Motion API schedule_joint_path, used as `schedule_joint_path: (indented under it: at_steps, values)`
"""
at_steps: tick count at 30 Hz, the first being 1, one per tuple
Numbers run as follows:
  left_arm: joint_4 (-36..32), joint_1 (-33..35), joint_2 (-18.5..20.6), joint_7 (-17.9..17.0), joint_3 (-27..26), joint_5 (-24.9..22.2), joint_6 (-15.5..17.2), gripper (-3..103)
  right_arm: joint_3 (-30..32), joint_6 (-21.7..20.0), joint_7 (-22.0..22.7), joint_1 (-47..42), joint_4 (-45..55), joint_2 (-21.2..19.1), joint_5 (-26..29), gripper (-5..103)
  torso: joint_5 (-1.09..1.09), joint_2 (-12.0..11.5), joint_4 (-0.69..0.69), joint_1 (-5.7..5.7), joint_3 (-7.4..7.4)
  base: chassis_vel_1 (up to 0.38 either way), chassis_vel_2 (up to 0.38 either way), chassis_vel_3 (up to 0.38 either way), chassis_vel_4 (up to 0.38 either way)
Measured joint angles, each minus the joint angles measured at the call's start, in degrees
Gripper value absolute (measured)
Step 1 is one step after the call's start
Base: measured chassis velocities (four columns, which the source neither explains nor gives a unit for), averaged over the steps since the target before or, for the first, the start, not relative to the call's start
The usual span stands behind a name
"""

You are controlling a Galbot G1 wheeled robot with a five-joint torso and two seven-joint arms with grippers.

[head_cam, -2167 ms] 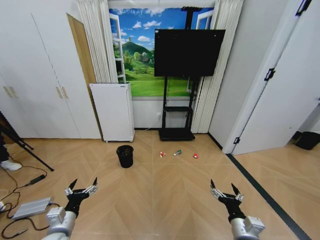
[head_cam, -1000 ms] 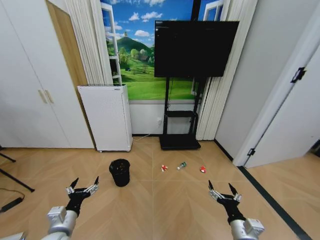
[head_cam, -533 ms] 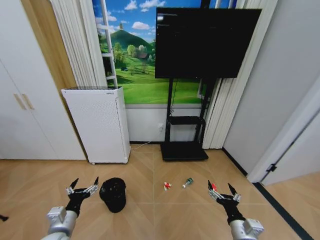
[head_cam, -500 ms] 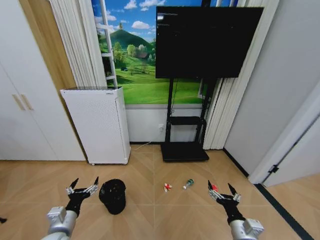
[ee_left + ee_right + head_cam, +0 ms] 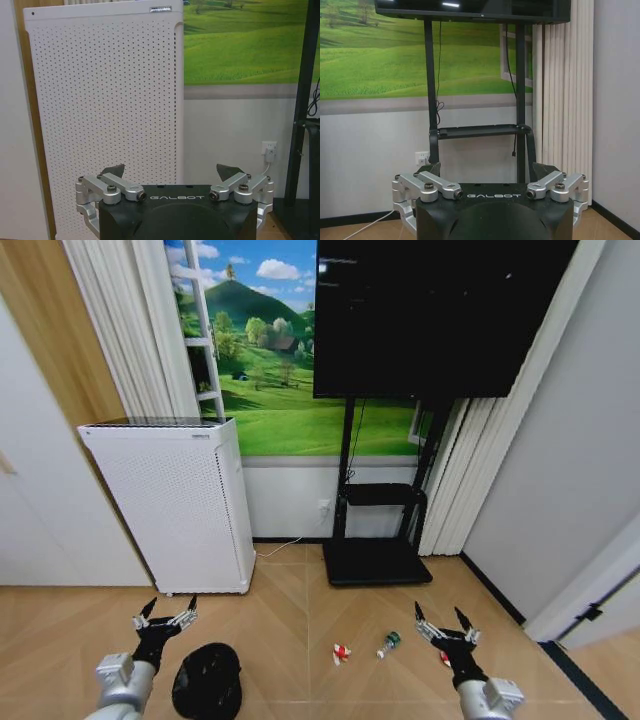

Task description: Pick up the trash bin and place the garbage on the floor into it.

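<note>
Head view: the bin [image 5: 207, 681] stands on the wood floor just beside the left hand [image 5: 165, 620], whose fingers are spread wide. The right hand [image 5: 440, 626] is also wide and empty. A wrapper [image 5: 342, 652] and a bottle [image 5: 387, 644] lie between them.

Left wrist view: the left hand [image 5: 174, 173] faces a white perforated cabinet [image 5: 105, 115].

Right wrist view: the right hand [image 5: 489, 168] faces a black TV stand [image 5: 475, 131].
</note>
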Motion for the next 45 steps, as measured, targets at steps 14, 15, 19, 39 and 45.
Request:
schedule_joint_path:
  at_steps: [14, 15, 19, 39, 45]
  values:
    - [-0.4, 0.4, 0.1, 0.1, -0.1, 0.3, 0.7, 100, -0.2, 0.1, 0.6, 0.0, -0.2, 0.0, -0.1, 100, 0.01, -1.6, 0.00, -0.71, -0.94, 0.044, -0.026, -0.020, 0.026]
    - [-0.4, 0.4, 0.2, 0.1, -0.1, 0.3, 0.7, 100, -0.3, 0.1, 0.7, 0.0, -0.2, 0.0, -0.1, 100, 0.01, -2.0, 0.00, -0.87, -1.14, 0.000, 0.000, 0.000, 0.000]
    - [-0.4, 0.4, 0.2, 0.2, -0.1, 0.0, 0.7, 100, -0.4, 0.0, 0.8, 0.0, -0.2, 0.0, -0.1, 100, 0.01, -3.0, 0.00, -1.28, -1.73, 0.000, 0.000, 0.000, 0.000]
    - [0.0, 0.4, 0.1, 0.5, -0.1, 0.0, 0.6, 100, -0.4, 0.2, 0.5, 0.2, -1.0, 0.0, 0.1, 100, 0.01, -8.3, 0.00, -3.37, -4.96, 0.000, 0.000, 0.000, 0.000]
    - [-0.2, 0.3, 0.2, 0.5, -0.2, 0.0, 0.7, 100, -0.3, 0.4, 0.5, 0.1, -1.1, 0.0, 0.2, 100, 0.01, -9.9, 0.00, -4.02, -5.90, 0.000, 0.000, 0.000, 0.000]
